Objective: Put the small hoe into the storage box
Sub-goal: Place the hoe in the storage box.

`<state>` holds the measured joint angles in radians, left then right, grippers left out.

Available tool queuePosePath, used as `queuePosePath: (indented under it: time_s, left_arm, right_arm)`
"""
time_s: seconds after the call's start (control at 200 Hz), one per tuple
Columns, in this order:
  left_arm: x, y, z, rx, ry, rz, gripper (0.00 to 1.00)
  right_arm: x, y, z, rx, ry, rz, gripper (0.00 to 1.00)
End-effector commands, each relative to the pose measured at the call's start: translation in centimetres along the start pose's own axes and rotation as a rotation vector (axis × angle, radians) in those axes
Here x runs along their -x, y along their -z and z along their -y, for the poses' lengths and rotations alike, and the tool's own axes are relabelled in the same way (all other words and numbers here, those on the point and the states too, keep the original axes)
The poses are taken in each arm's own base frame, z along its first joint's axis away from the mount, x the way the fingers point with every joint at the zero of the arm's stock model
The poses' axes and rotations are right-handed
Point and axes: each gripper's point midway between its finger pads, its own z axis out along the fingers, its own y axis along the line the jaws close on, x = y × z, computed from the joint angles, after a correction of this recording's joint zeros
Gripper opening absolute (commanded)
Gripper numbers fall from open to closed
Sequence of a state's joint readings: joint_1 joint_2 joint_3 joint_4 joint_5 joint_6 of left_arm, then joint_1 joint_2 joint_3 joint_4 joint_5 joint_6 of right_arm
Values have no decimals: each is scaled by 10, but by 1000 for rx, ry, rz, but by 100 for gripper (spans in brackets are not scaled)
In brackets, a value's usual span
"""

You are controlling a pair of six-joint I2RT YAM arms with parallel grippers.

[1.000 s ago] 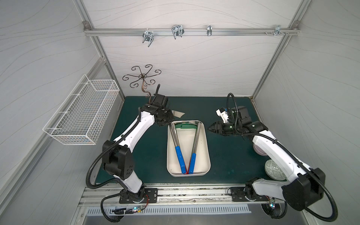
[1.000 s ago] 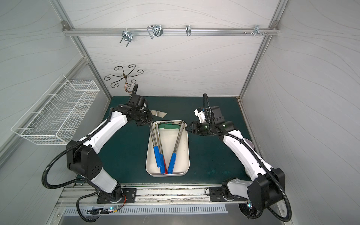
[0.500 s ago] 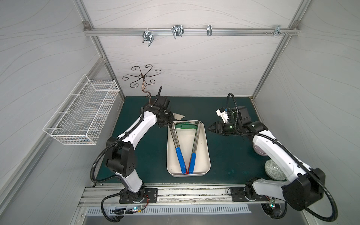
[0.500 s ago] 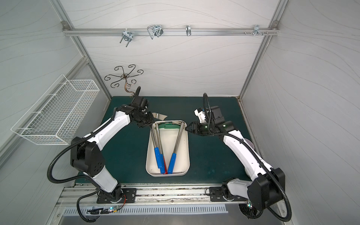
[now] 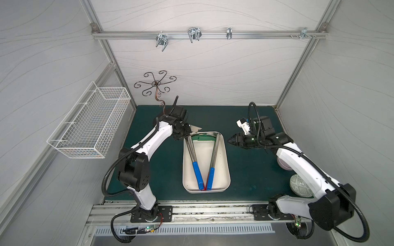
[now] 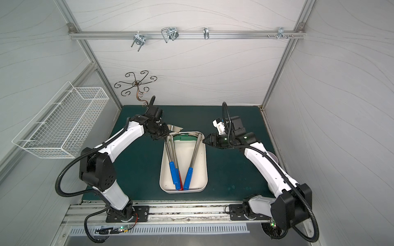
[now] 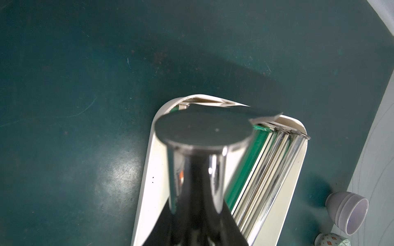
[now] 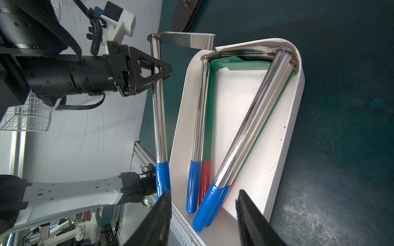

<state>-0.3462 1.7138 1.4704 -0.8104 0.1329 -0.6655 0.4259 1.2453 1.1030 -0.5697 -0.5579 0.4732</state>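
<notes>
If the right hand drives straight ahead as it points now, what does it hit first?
Likely the storage box rim beside it; height is unclear, so perhaps the hoe shaft inside.

The small hoe (image 8: 158, 110) has a mirror-bright chrome shaft and a blue grip, and the hoes (image 5: 215, 149) in the cream-white storage box (image 5: 203, 149) show the same chrome with blue and red grips, one with a green blade (image 5: 204, 138). The worktop (image 5: 251, 166) is dark teal green with faint pale scuffs; by its right edge are a pale lilac cup (image 7: 349, 212) and a white cup (image 5: 299, 188) with a fine green pattern. The walls (image 5: 213, 70) are pale grey with thin wavy lines, the wire basket (image 5: 89, 125) white, the arms (image 5: 153, 140) white and black.
</notes>
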Motion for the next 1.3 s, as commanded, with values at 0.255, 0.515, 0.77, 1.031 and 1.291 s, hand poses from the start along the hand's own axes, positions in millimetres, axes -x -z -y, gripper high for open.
queuePosePath:
  time_s: [0.255, 0.515, 0.77, 1.031, 1.291]
  left_arm:
    - [5, -28, 11, -25, 17, -29, 0]
    - [-5, -41, 21, -85, 2, -104, 0]
    - [-7, -43, 36, -189, 13, -129, 0]
    - [-8, -54, 30, -234, 52, -153, 0]
    - [-22, -88, 14, -214, 76, -217, 0]
  right_arm:
    - [-8, 2, 2, 3, 10, -15, 51]
    - [-10, 0, 4, 8, 2, -21, 51]
    - [-10, -2, 4, 9, 0, -25, 51]
    - [-10, -2, 4, 13, 1, -30, 51]
    - [-10, -4, 5, 14, -2, -33, 51]
